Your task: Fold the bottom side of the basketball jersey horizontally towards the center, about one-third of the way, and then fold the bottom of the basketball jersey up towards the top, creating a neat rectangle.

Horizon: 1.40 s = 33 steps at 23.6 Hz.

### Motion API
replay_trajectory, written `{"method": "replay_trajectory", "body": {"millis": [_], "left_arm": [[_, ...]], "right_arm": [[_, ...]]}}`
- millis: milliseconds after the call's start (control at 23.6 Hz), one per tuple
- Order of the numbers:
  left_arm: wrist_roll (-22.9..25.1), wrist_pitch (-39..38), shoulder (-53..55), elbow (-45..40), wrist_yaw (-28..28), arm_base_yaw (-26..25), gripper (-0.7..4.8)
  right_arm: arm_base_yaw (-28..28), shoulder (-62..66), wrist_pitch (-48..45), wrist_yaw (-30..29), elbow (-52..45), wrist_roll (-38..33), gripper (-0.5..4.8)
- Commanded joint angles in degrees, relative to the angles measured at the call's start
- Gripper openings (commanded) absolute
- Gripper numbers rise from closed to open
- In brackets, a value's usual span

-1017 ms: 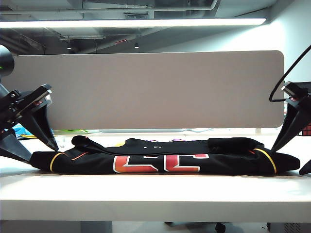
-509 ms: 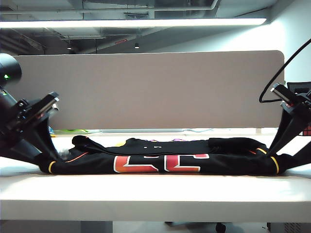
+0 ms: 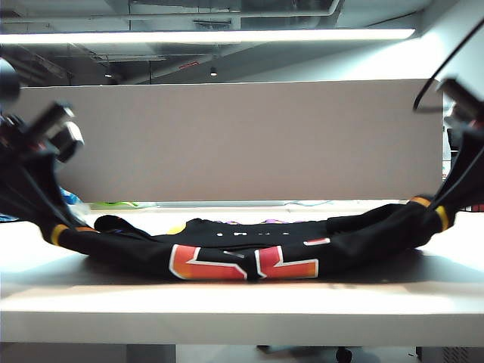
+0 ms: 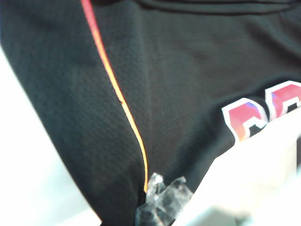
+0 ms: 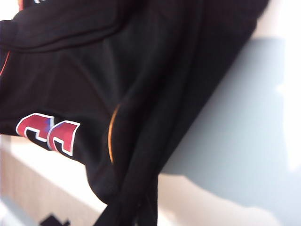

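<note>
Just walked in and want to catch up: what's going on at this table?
A two-armed robot is folding a large black sleeveless basketball jersey with gradient number print on a white table. The left gripper is shut on the jersey's left end and the right gripper on its right end. Both ends hang lifted off the table while the middle sags onto it. The upward fold is not yet laid down.

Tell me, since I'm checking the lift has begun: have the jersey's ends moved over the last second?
Yes. Both ends of the jersey have risen off the table away from the divider, each clamped in a shut pincer, left and right; the middle sags.
</note>
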<state>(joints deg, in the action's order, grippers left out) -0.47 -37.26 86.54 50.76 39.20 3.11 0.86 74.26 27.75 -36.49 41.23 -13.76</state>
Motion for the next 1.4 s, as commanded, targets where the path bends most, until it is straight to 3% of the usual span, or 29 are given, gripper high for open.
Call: {"method": "replay_trajectory", "body": {"millis": [42, 170, 297, 466, 593, 678, 1102, 1314, 1356, 1399], "left_arm": [[1.97, -8.22, -7.43, -0.79, -0.85, -0.04, -0.06], [2.27, -15.41, -17.38, -2.10, -0.76, 0.22, -0.06], [1.86, -16.35, -25.09, -3.48, -0.92, 0.33, -0.06], [-4.96, -4.63, -26.75, -3.39, -2.27, 0.22, -0.06], [-11.04, 10.19, -22.73, -3.13, -3.17, 0.20, -0.06], [-12.20, 14.78, -19.89, -2.16, -5.20, 0.15, -0.06], [-12.17, 27.78, -1.16, 6.43, -7.48, -0.50, -0.06], [-12.15, 35.54, 7.15, 10.82, -11.34, -0.37, -0.06], [-12.07, 37.18, 8.39, 11.54, -12.13, -0.39, -0.05], [-11.82, 40.94, 10.97, 12.90, -13.03, -0.70, 0.15]], "right_arm": [[-0.09, -8.07, 12.26, -0.55, 0.07, 5.11, -0.05], [-0.07, -17.99, 19.71, -0.52, 0.07, 6.16, -0.05], [-0.04, -25.24, 21.84, -0.35, 0.09, 4.74, -0.05], [0.44, -25.35, 12.46, 3.17, 0.13, 0.87, -0.05], [0.94, -17.16, 2.16, 3.39, 2.75, -1.44, -0.05], [1.20, -11.91, -0.50, 3.54, 5.62, -1.42, -0.05], [1.51, 13.49, -7.19, 3.48, 22.43, -1.44, -0.05], [1.55, 22.10, -11.76, 3.30, 27.08, -1.44, -0.02], [1.55, 23.12, -13.33, 3.10, 27.43, -1.44, 0.14], [1.55, 24.87, -17.75, 3.15, 27.67, -1.44, 0.94]]}}
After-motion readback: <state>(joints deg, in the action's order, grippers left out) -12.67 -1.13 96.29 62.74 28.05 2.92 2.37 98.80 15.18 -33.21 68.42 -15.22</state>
